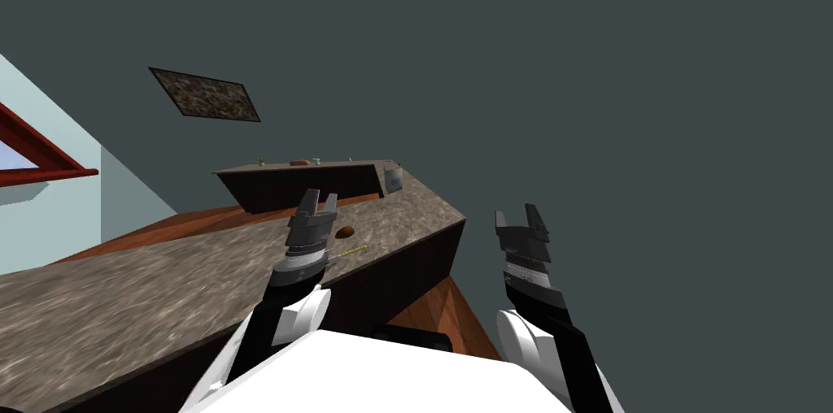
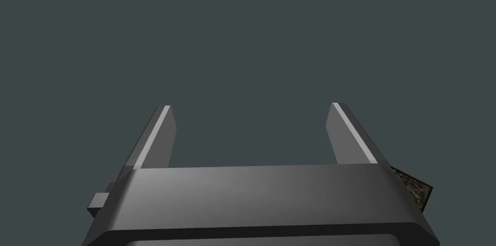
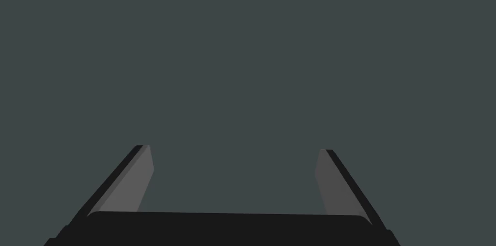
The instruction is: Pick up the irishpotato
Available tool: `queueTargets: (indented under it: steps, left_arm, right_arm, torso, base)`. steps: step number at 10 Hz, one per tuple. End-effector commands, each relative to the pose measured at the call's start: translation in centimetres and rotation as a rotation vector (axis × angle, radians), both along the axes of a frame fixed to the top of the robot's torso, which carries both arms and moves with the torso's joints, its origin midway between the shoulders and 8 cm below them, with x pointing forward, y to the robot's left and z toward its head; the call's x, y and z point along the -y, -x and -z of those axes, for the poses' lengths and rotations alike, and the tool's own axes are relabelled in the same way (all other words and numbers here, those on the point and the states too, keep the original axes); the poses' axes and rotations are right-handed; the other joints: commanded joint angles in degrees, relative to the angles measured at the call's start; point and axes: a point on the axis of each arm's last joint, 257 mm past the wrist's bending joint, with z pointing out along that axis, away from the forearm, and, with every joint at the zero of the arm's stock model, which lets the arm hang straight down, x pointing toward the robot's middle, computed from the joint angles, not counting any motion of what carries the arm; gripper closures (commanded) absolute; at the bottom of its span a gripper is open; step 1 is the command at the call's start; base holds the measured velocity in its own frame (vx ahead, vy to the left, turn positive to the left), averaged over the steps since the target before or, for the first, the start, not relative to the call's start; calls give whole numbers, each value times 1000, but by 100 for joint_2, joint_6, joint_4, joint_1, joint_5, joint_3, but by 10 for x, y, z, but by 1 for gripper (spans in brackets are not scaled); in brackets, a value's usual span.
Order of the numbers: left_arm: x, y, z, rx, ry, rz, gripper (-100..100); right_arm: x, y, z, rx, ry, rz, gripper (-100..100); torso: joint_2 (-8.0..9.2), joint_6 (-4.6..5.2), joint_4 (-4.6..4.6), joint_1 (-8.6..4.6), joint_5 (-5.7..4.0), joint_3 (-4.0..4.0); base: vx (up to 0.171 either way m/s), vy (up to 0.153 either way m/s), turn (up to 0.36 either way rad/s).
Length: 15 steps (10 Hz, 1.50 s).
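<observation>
Head view: the potato (image 1: 345,232) is seen on the worktop (image 1: 163,286), just beside the open, empty left gripper (image 1: 320,200). The gripper should be tipped down and set astride it before being closed.

Brown oval irishpotato (image 1: 345,232) lying on mottled counter (image 1: 163,286).

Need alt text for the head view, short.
A small brown potato lies on a mottled grey-brown countertop, just beside the open left gripper. The right gripper, also open, hangs past the countertop's edge.
</observation>
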Motion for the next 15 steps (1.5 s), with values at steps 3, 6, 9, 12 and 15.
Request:
queueTargets:
  steps: [3, 6, 9, 12, 15]
  left_arm:
    - [-4, -24, 18, -87, -10, 47, -100]
    - [-12, -44, 35, -161, -4, 70, -100]
    - [-25, -68, 58, -256, 9, 86, -100]
    - [-43, -90, 81, -350, 24, 97, -100]
    - [-56, -107, 103, -438, 43, 89, -100]
  right_arm:
    - [0, 0, 0, 0, 0, 0, 0]
    - [0, 0, 0, 0, 0, 0, 0]
    - [0, 0, 0, 0, 0, 0, 0]
    - [0, 0, 0, 0, 0, 0, 0]
    - [0, 0, 0, 0, 0, 0, 0]
  torso:
    - [33, 2, 7, 40, 8, 19]
    - [56, 1, 13, 75, 17, 32]
    - [28, -1, 7, 35, 9, 17]
    - [31, 1, 7, 40, 9, 18]
    - [43, 0, 10, 50, 12, 25]
  base:
    - [-99, 99, -132]
    - [-138, 154, -108]
    - [-87, 83, -87]
    - [-113, 103, -125]
    - [-113, 103, -80]
